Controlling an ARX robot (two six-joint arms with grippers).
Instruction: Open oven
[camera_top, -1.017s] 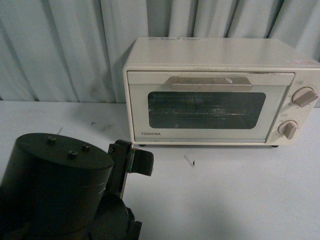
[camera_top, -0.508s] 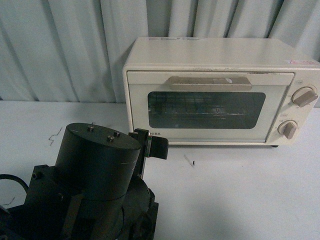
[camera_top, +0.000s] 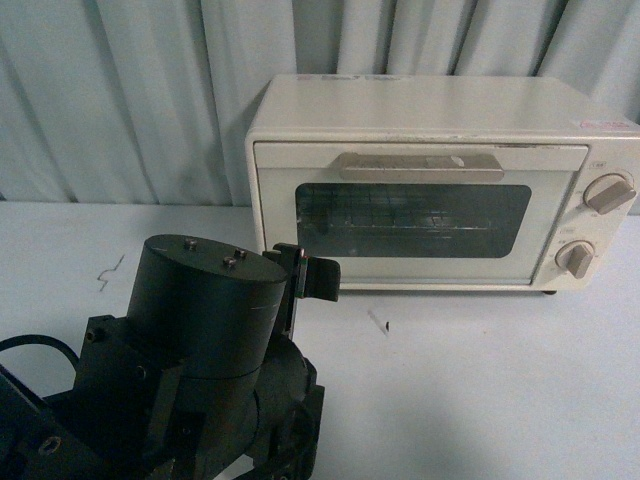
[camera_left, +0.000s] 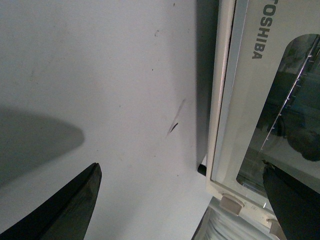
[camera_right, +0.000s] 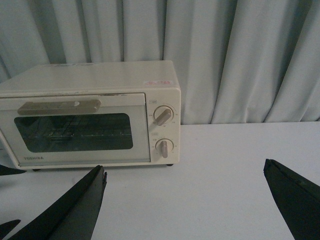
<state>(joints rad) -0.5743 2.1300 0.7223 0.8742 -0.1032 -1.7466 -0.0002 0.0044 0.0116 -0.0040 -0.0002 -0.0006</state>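
The cream-white oven (camera_top: 440, 180) stands at the back of the table with its glass door shut and its flat bar handle (camera_top: 420, 165) across the top of the door. Two beige knobs (camera_top: 608, 193) sit on its right side. My left gripper (camera_top: 318, 278) is open, low in front of the door's bottom left corner. In the left wrist view the bottom right corner of the oven (camera_left: 240, 100) lies between the spread fingers (camera_left: 75, 205). My right gripper (camera_right: 185, 167) is open and well back from the oven (camera_right: 90, 120), touching nothing. The handle (camera_right: 59, 106) shows there too.
A pleated grey curtain (camera_top: 130, 100) hangs right behind the oven. The white table (camera_top: 480, 380) carries small dark scuff marks (camera_top: 380, 322). The bulky dark left arm (camera_top: 200, 350) fills the lower left of the front view.
My left arm has risen and pushed forward and rightwards, bringing its finger from the open table up to the oven door's lower left corner. The oven door has not moved.
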